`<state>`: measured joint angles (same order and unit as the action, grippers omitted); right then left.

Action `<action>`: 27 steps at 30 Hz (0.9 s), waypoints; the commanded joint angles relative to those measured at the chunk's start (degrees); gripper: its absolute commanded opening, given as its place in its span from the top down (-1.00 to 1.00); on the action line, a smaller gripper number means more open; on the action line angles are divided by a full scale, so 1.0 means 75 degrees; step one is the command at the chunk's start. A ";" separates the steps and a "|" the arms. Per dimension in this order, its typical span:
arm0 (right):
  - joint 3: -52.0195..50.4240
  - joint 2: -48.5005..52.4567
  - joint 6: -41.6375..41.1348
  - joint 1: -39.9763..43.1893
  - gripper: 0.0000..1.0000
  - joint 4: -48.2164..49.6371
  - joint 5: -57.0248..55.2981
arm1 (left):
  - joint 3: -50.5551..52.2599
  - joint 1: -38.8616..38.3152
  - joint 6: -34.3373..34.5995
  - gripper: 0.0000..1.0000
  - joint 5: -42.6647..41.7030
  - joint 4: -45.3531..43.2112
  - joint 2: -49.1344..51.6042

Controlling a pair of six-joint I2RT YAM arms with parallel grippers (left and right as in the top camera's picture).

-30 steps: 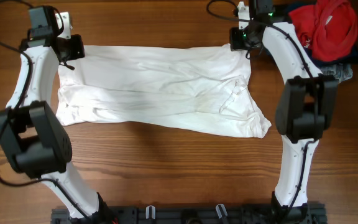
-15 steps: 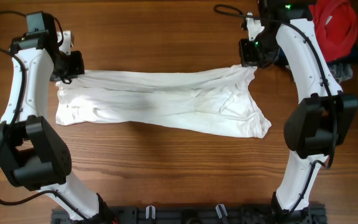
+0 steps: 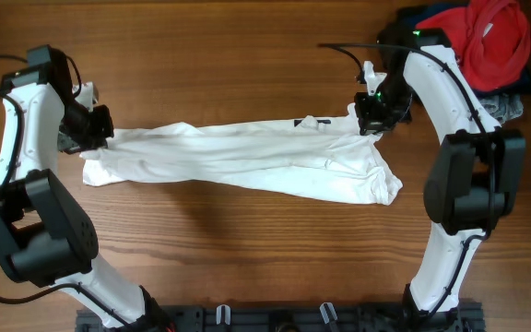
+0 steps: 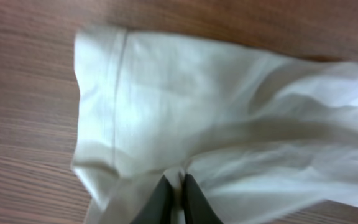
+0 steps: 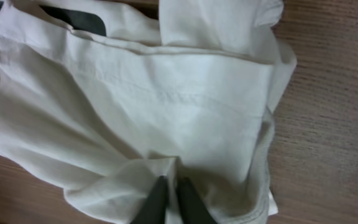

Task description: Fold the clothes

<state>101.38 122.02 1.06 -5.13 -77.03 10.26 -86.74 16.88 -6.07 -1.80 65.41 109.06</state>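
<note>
While both arms reach over the table [image 3: 247,55], each gripper pinches one end of the shirt [image 3: 247,161]. The shirt lies on the wood as a long, wrinkled band, stretched between the two tools and folded over itself along its length. Its far edge is raised a little near each tool, and the near edge rests flat on the table.

The left gripper [image 3: 95,129] is closed on the shirt at the band's left end. In the left wrist view its two dark fingertips [image 4: 174,185] are almost together, with a thin fold of white fabric [image 4: 197,112] clamped between them. Ahead of the fingers the cloth spreads out, and a stitched hem runs ahead and to the left of them. Bare wood shows beyond this hem.

The right gripper [image 3: 371,115] is closed on the shirt at the other end. In the right wrist view its fingertips [image 5: 168,186] are likewise pressed together on a small ridge of fabric [image 5: 185,106]. A sewn seam crosses the cloth just ahead of the fingers. Farther ahead and to the left, a black label [image 5: 73,18] is partly visible under a fold. To the right of the fingers the shirt's edge ends and the table appears.

Behind the right arm, well apart from the shirt, a red garment [image 3: 491,41] lies in the corner of the table.
</note>
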 commanded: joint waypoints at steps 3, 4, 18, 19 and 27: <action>-0.0038 -0.0146 0.0265 0.0067 -0.34 -0.0291 0.0038 | 0.0236 0.0000 0.0076 -0.79 -0.0181 0.0000 -0.0166; -0.0038 -0.0146 0.0251 0.0073 -0.34 -0.0280 0.0047 | 0.0236 0.0003 0.0073 -0.93 -0.0178 -0.0006 -0.0166; -0.0035 -0.0149 0.0469 0.0064 -0.44 0.0009 0.0309 | 0.0251 0.1008 -0.0504 -1.00 -0.1105 -0.0801 -0.0044; -0.0035 -0.0149 0.0495 0.0064 -0.45 0.0012 0.0309 | 0.0326 0.1075 -0.0571 -1.00 -0.1107 -0.0953 0.0012; -0.0035 -0.0149 0.0624 0.0064 -0.56 0.0012 0.0306 | 0.1413 0.1288 -0.1413 -1.00 -0.1953 -0.2299 0.0221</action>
<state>101.38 122.02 4.64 -4.67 -77.10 11.60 -79.24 26.28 -13.43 -13.45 50.30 109.54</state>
